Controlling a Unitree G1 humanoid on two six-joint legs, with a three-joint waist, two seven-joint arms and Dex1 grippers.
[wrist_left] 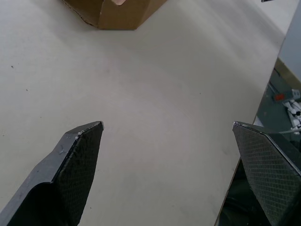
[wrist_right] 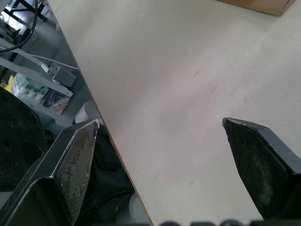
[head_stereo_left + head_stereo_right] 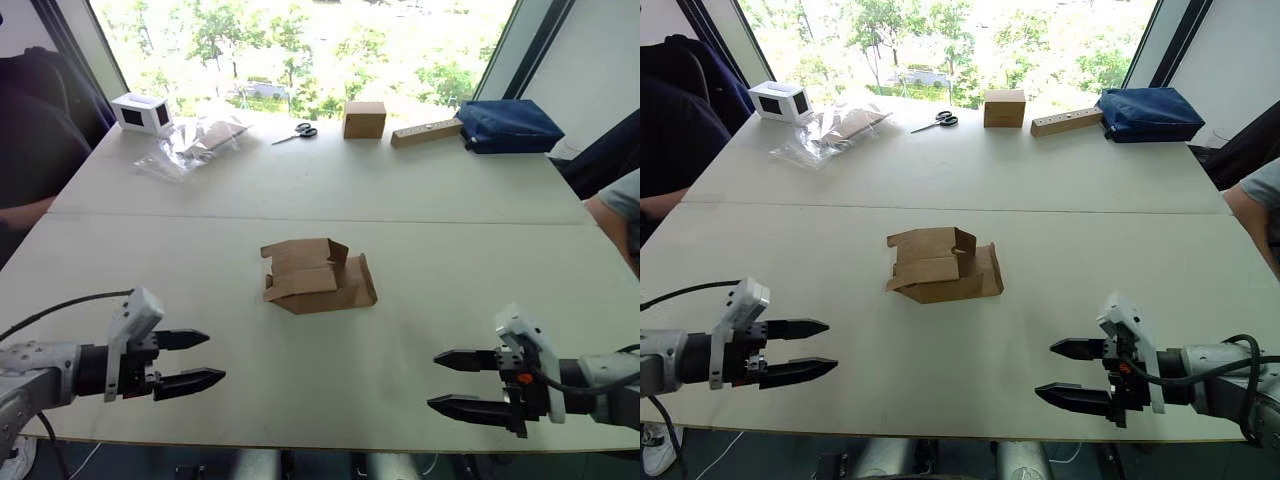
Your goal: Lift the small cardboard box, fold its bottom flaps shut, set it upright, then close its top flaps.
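You're at the very start, nothing lifted yet; the small cardboard box [image 3: 318, 275] lies tipped on its side mid-table, between the two arms and well apart from both, flaps [image 3: 300, 252] loose and splayed at both its left and right ends; can't tell top from bottom ones here. Your left gripper [image 3: 183, 360] hovers low near the table's [image 3: 400, 190] near edge, fingers spread wide, nothing in them; right gripper [image 3: 462, 383] same on the other side, wide open, empty. Next move, as I judge it: bring both in toward the box, one per side wall, squeeze lightly so the corrugated walls don't buckle, then lift; watch the loose flaps don't catch a fingertip on approach.
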